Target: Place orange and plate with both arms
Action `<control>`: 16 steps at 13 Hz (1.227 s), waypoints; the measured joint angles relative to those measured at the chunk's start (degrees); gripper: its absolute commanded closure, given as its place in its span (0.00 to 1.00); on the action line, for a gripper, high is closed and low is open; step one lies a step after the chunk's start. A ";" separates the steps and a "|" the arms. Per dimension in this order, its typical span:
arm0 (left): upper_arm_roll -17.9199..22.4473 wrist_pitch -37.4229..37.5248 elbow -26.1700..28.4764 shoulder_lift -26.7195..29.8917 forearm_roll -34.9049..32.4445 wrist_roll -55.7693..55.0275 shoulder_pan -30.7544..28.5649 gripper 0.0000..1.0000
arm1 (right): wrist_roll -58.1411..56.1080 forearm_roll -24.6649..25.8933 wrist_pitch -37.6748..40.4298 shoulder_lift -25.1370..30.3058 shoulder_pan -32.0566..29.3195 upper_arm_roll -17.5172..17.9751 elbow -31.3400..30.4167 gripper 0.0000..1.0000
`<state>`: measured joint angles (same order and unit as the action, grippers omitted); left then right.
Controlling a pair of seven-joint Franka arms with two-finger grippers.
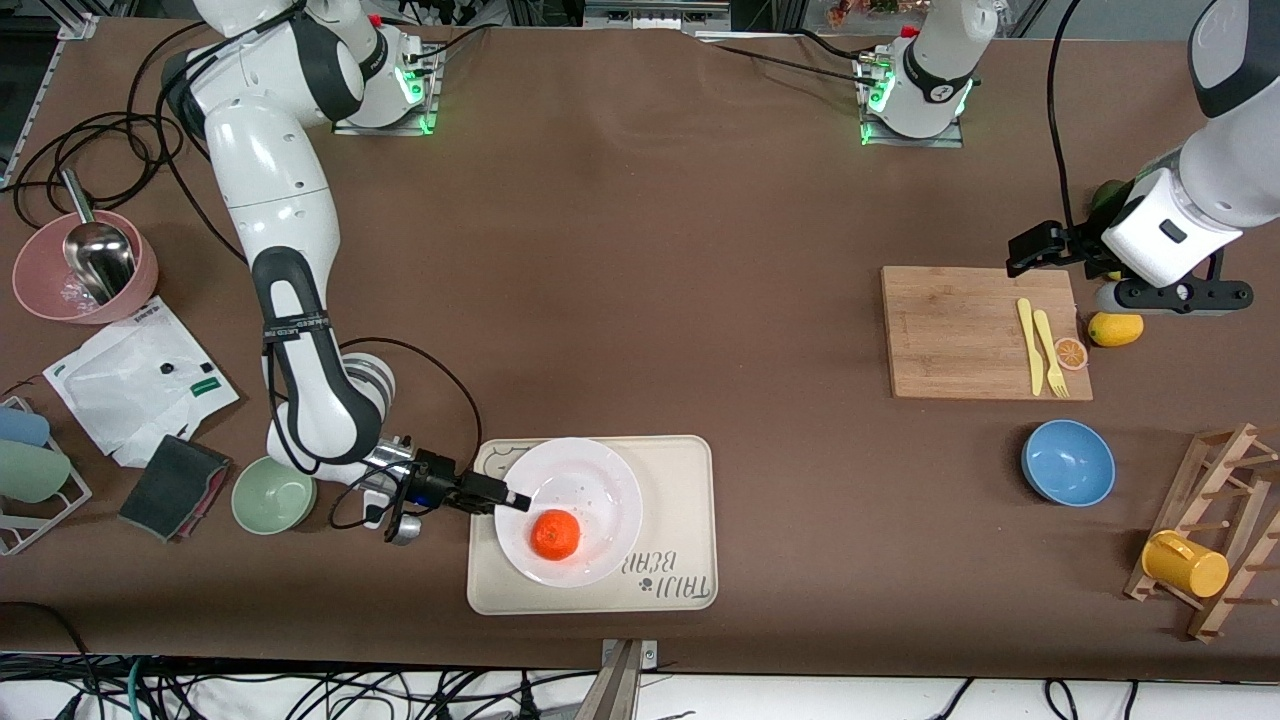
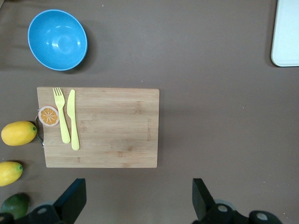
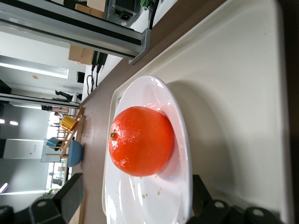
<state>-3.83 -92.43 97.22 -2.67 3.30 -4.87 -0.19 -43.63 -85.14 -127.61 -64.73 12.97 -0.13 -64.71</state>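
Front view: right gripper (image 1: 516, 498), fingers open, sits at the round glossy white plate's (image 1: 600, 478) rim; withdrawing carelessly could jolt it, rolling the small bright orange (image 1: 555, 535). Left gripper (image 2: 139, 198) waits open over the worktop beside the bamboo board (image 2: 100, 127).

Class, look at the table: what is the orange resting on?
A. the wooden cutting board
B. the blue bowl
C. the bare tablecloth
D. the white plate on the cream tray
D. The orange sits on the plate, which lies on the cream tray; the cutting board carries only yellow cutlery and a slice, and the blue bowl holds nothing.
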 measured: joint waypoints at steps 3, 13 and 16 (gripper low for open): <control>0.07 -1.28 0.00 -0.87 0.00 0.00 -0.15 0.00 | 0.00 2.22 0.00 -0.02 -0.10 -0.40 0.01 0.00; 0.21 -15.35 0.02 -7.72 -2.31 0.00 -0.75 0.00 | -0.02 4.68 -0.16 -0.03 0.22 -0.46 0.47 0.00; 0.44 -19.81 -0.75 -10.28 -2.34 0.00 -1.46 0.00 | -0.02 5.80 -0.18 -0.03 0.43 -0.48 0.74 0.00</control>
<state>-3.40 -112.24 96.46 -12.95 0.95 -4.86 -1.65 -43.65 -79.34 -127.79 -64.75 13.40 -0.61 -63.96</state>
